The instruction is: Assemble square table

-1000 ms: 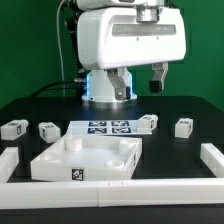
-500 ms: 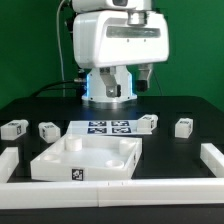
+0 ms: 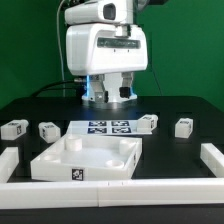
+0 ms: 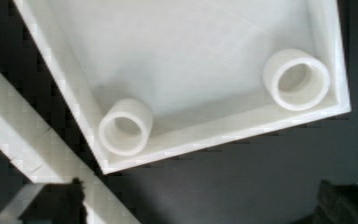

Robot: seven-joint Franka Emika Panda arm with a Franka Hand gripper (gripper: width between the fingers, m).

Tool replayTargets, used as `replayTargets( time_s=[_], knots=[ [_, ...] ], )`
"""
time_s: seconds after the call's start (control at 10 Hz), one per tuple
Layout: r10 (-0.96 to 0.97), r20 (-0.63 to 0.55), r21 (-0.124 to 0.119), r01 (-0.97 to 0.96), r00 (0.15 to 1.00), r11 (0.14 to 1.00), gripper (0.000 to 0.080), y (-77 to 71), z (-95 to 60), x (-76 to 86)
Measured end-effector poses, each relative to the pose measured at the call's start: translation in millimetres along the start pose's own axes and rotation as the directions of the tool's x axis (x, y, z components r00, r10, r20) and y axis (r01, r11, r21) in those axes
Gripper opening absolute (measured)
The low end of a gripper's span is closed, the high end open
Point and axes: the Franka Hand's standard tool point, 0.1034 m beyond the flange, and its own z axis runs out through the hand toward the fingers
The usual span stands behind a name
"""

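The white square tabletop (image 3: 88,158) lies rim-up on the black table, toward the front, with a tag on its near wall. In the wrist view the tabletop (image 4: 194,55) shows two round corner sockets (image 4: 297,80). Four stubby white legs lie apart behind it: two at the exterior view's left (image 3: 14,128) (image 3: 47,130), two at its right (image 3: 148,123) (image 3: 184,126). My gripper (image 3: 118,86) hangs high over the back of the table, behind the tabletop. In the wrist view the gripper (image 4: 201,205) is open and empty, its dark fingertips (image 4: 51,205) wide apart.
The marker board (image 3: 108,128) lies flat behind the tabletop. White border rails run along the exterior view's left (image 3: 8,165), right (image 3: 212,160) and front (image 3: 110,195). One rail (image 4: 34,140) shows beside the tabletop in the wrist view.
The arm and gripper have swung toward the exterior view's left. The tabletop and legs have not moved.
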Motion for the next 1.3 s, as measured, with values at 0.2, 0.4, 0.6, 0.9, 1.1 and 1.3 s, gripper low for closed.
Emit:
replayTargets(
  time_s=[0.2,0.4,0.6,0.9,1.1,1.3],
  knots=[
    [-0.106,0.013,-0.009,0.106,0.994,0.994,0.0650,-6.2,8.0,-8.8],
    [-0.184,0.034,-0.010,0.184,0.982,0.983,0.0650,-14.0,25.9,-27.1],
    [-0.232,0.040,-0.009,0.233,0.972,0.972,0.0650,-22.6,52.2,-44.5],
    [-0.232,0.042,-0.004,0.232,0.972,0.973,0.0650,-20.9,50.1,-42.4],
    [-0.229,0.060,0.038,0.227,0.972,0.973,0.0650,-26.4,52.5,-46.4],
    [-0.225,0.061,0.051,0.222,0.972,0.974,0.0650,-33.1,73.4,-54.1]
  ],
)
